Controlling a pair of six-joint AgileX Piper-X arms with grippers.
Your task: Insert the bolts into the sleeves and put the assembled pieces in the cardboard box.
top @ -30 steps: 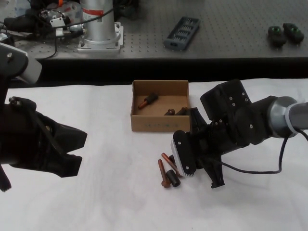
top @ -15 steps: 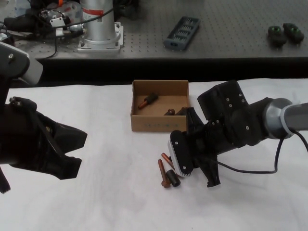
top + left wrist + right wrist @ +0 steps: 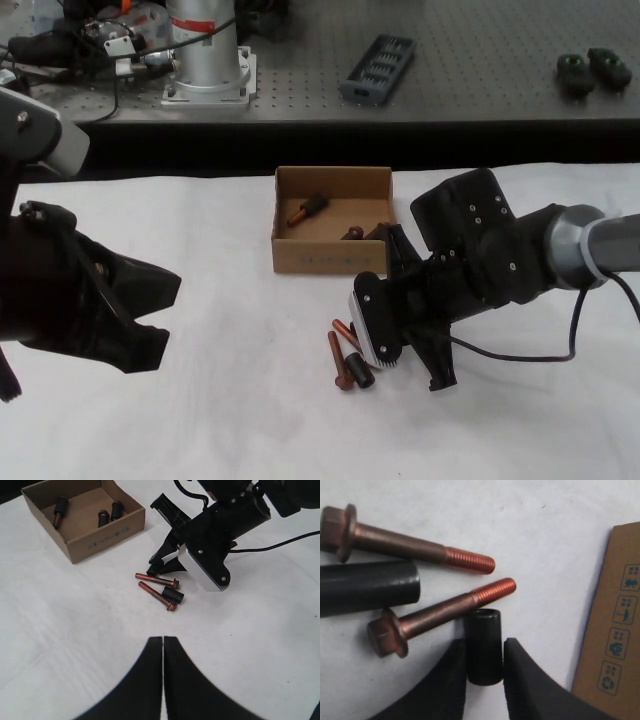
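On the white cloth, loose: two copper-coloured steel bolts with flanged hex heads, the outer bolt and the inner bolt, side by side, threaded ends toward the box; two black cylindrical sleeves, the free sleeve lying between the two bolts near their heads, the pinched sleeve flat on the cloth near the box front.

In the open brown cardboard box: three assembled pieces; the lone assembled piece near one wall, copper end showing; the paired assembled pieces close together toward the opposite corner.

Right gripper: clamped on the pinched sleeve, one dark finger against each side of it. In the way: the inner bolt, shank just beside that sleeve's open end and close to one finger; in the high view, the silver-faced camera block on the wrist, covering the fingers and the grasp.

Left gripper: fingers pressed together with nothing between them, above bare cloth, well apart from bolts, sleeves and box.

Trailing from the right arm: one black cable.

Behind the cloth, on the perforated metal bench: one silver post on a square base; one dark ribbed rack; two small black-and-green items.
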